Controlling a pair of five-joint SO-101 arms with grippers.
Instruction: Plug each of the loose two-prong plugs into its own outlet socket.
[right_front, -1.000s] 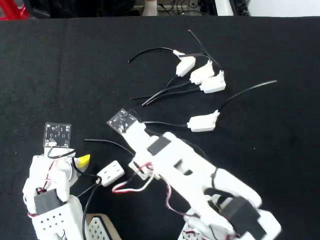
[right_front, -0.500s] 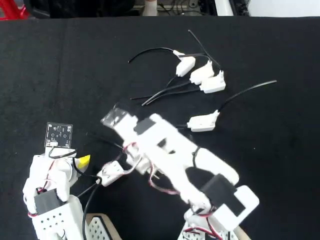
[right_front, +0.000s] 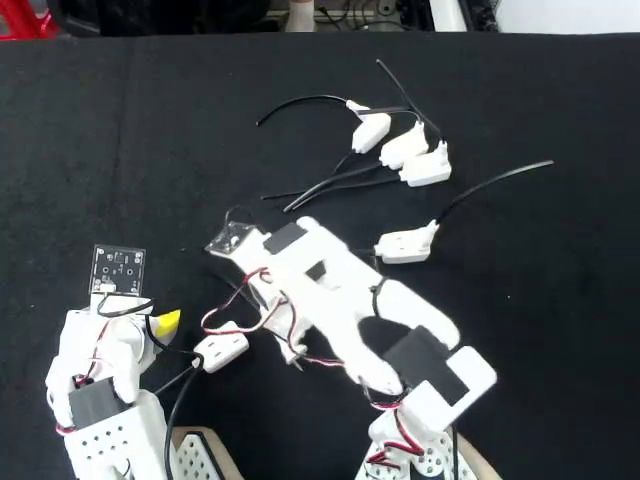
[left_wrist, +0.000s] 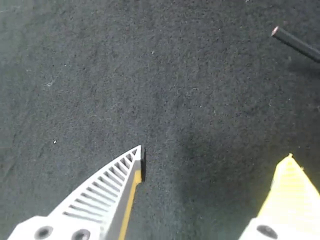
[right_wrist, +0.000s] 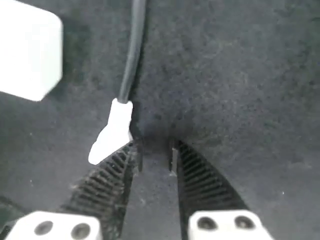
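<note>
The left claw is spread wide above the bare black table, by its near left corner, and it pinches nothing. The right claw is almost pressed together, with only a thin gap, and a white cable end lies just beside one finger. An outlet socket lies near the near edge. Three more sockets lie together toward the far edge, and a fourth socket lies apart, near the middle.
</note>
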